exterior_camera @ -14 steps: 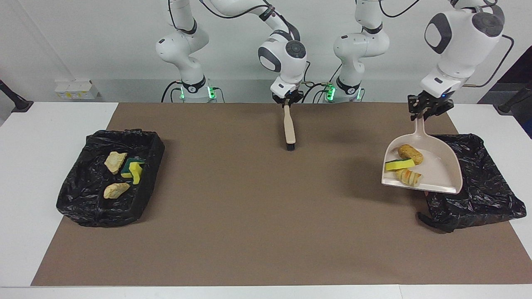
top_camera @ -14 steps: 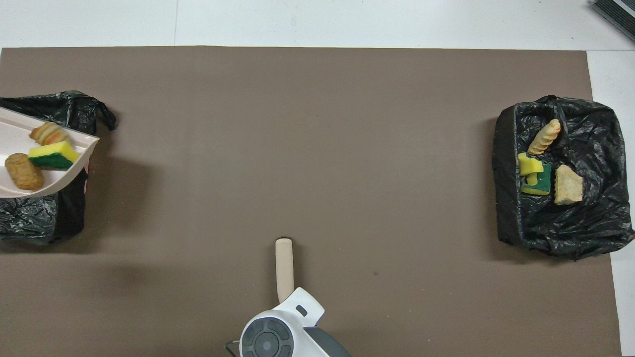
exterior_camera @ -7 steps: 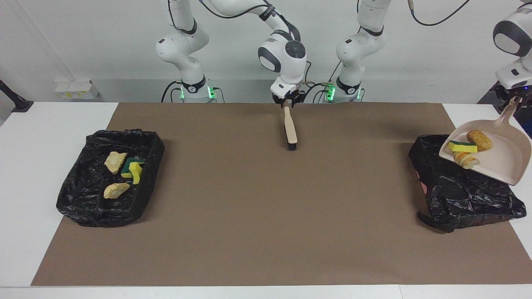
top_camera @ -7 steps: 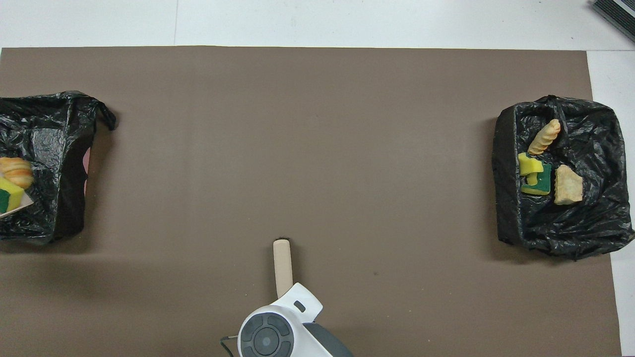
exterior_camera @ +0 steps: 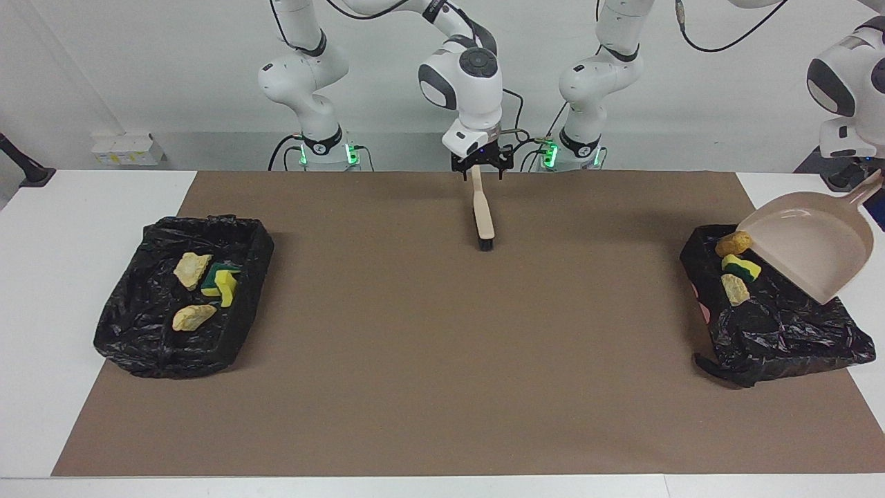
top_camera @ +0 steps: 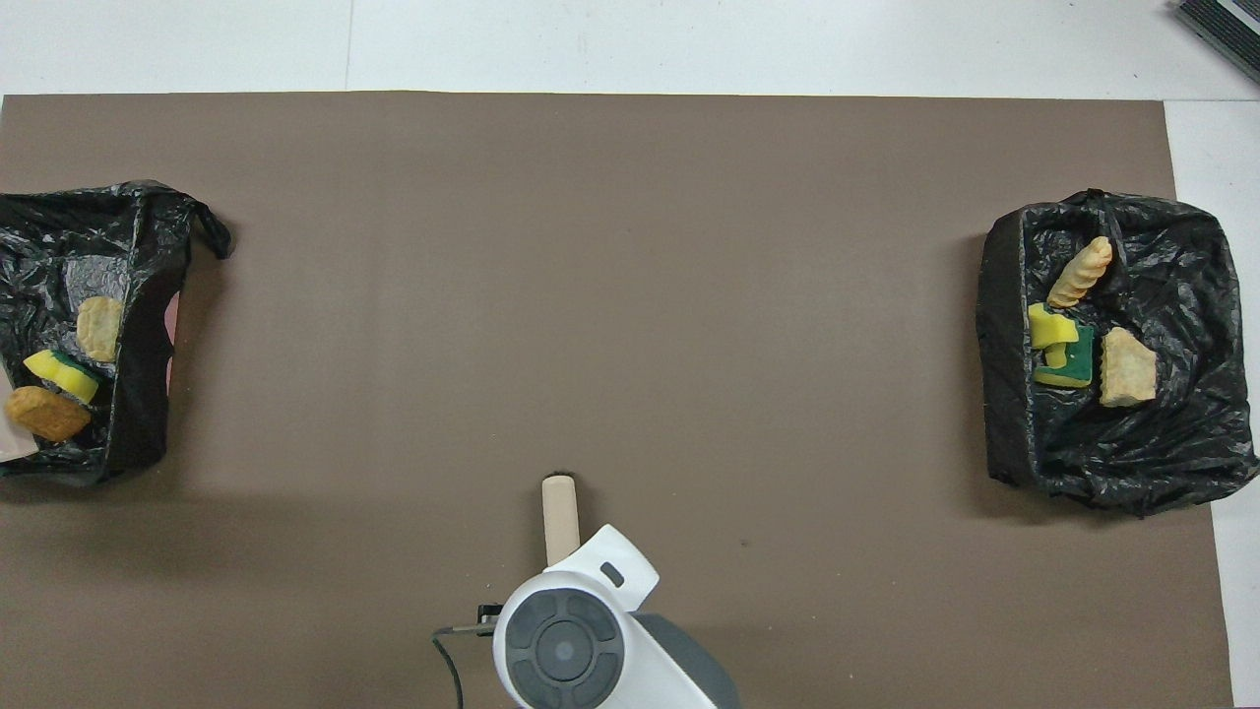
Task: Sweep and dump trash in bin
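Found likely light, squashy yellow-and-orange trash pieces [exterior_camera: 740, 266], pinchable across the middle, in the black bag-lined bin [exterior_camera: 795, 332] at mid-right of frame, left gripper [exterior_camera: 857, 173] clamped on the tilted beige plastic dustpan [exterior_camera: 809, 242], right gripper [exterior_camera: 480, 164] spread open above the beige black-bristled brush [exterior_camera: 482, 211], top centre.

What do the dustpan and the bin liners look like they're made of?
Dustpan: probably hard plastic; smooth, beige, evenly moulded with a faint sheen. Liners, one at the left arm's end, one at the right arm's end: thin black plastic film, crinkled and glossy, catching light along the folds.
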You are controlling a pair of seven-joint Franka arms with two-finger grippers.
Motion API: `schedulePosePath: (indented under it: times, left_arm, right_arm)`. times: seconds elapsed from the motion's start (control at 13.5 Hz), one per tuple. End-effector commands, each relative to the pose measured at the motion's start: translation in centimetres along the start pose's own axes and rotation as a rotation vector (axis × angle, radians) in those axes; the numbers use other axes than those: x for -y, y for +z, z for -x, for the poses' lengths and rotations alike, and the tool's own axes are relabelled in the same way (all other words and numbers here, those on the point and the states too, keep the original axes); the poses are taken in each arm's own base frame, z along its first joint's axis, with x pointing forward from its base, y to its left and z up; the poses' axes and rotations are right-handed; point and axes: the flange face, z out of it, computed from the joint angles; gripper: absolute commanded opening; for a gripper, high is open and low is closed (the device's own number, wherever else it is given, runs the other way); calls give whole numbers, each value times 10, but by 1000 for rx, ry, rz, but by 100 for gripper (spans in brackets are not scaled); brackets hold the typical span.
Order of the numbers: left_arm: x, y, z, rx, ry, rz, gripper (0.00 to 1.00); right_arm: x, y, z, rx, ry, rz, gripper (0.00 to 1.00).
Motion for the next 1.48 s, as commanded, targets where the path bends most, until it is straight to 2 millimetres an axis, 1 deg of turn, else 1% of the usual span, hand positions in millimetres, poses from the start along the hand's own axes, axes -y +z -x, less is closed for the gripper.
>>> schedulePosePath:
  times: [0.0, 0.07, 0.15, 0.22, 0.3, 0.37, 0.44, 0.52, 0.67, 0.74, 0.81, 0.89, 0.96, 1.11, 1.18, 1.33, 1.41]
  left_arm:
    - [42, -23, 10, 44, 3, -65, 0]
    - [48, -27, 8, 32, 0, -70, 0]
    - [49, -31, 7, -5, -17, -73, 0]
    - [52, -41, 15, -46, -51, -89, 0]
    - [52, -45, 16, -111, -86, -86, 0]
    - [53, -48, 13, -154, -108, -83, 0]
    - [52, -52, 11, -187, -119, -78, 0]
    - [52, -57, 12, -227, -150, -72, 0]
    - [46, -60, 2, -348, -291, 10, 0]
    - [41, -70, -9, -401, -383, 62, 0]
    - [37, -90, -34, -442, -441, 96, 0]
    - [29, -98, -52, -463, -493, 140, 0]
    - [20, -113, -73, -507, -528, 190, 0]
    - [-9, -140, -119, -561, -658, 308, 0]
    - [-27, -163, -148, -581, -687, 349, 0]
    - [-69, -205, -215, -595, -678, 413, 0]
    - [-85, -224, -243, -614, -702, 460, 0]
  right_arm:
    - [-45, -51, -19, -8, 21, -4, 100]
    - [-65, -73, -32, -3, 30, 1, 100]
    - [-88, -96, -49, 6, 28, 8, 100]
    - [-112, -114, -67, 1, 8, 1, 100]
    - [-139, -129, -85, -19, -43, -12, 100]
    - [-158, -141, -96, -40, -88, -23, 100]
    - [-175, -157, -107, -69, -121, -33, 100]
    - [-190, -168, -114, -73, -120, -35, 100]
    - [-207, -178, -124, -88, -91, -38, 100]
    - [-214, -188, -129, -110, -80, -34, 100]
    - [-220, -191, -134, -121, -78, -16, 100]
    - [-223, -194, -141, -142, -75, -1, 100]
    - [-226, -201, -147, -160, -73, 18, 100]
    - [-229, -229, -161, -202, -76, 64, 100]
    - [-235, -228, -166, -181, -76, 124, 100]
    - [-238, -241, -174, -179, -62, 146, 100]
    - [-239, -247, -175, -178, -59, 148, 100]
